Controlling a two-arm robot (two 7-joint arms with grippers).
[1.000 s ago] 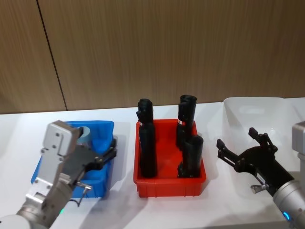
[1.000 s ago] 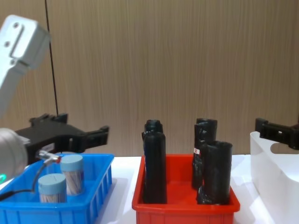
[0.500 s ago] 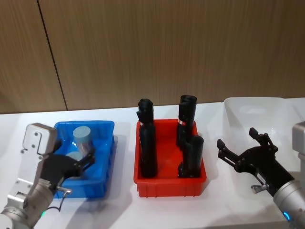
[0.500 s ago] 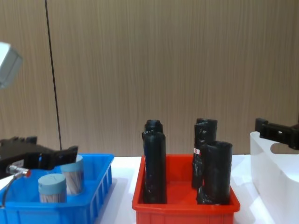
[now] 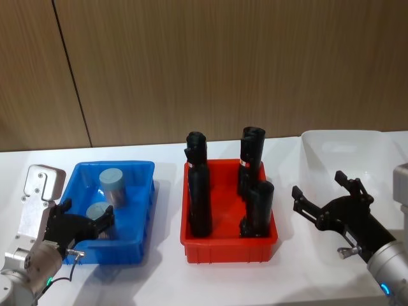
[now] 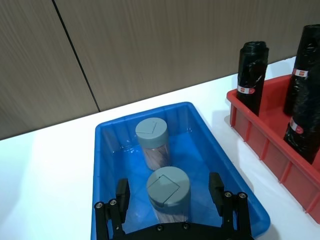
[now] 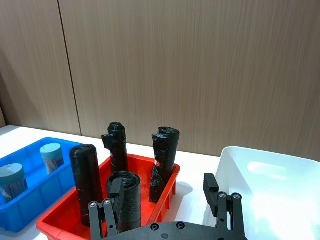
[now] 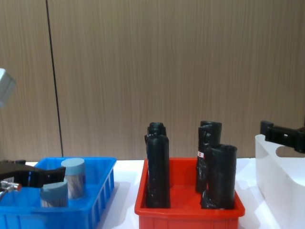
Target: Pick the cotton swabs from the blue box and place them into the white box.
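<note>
At the table's (image 5: 169, 156) left end, inside the blue box (image 5: 137, 185): two tubs of cotton swabs (image 5: 112, 182). The far tub is toward the back wall and the near tub (image 6: 168, 189) just in front of it; contact btwn them cannot be confirmed. Each is a clear cylinder w/ pale blue-grey round lid, swab sticks visible thru the side. The near lid shows a square flap outline. Both are upright, long axis vert., lids up.

The left gripper (image 6: 169, 183) sits low in the box's front half. Its fingers (image 6: 122, 192) are spread, one each side of the near tub, gap visible both sides, nothing grasped.

The right gripper (image 5: 317, 182) is at the front-left part of the white box (image 5: 331, 136), at the table's right end, spread wide, empty.

The red bin (image 5: 229, 245) w/ four upright black rolls (image 5: 197, 197) stands btwn the two boxes.
</note>
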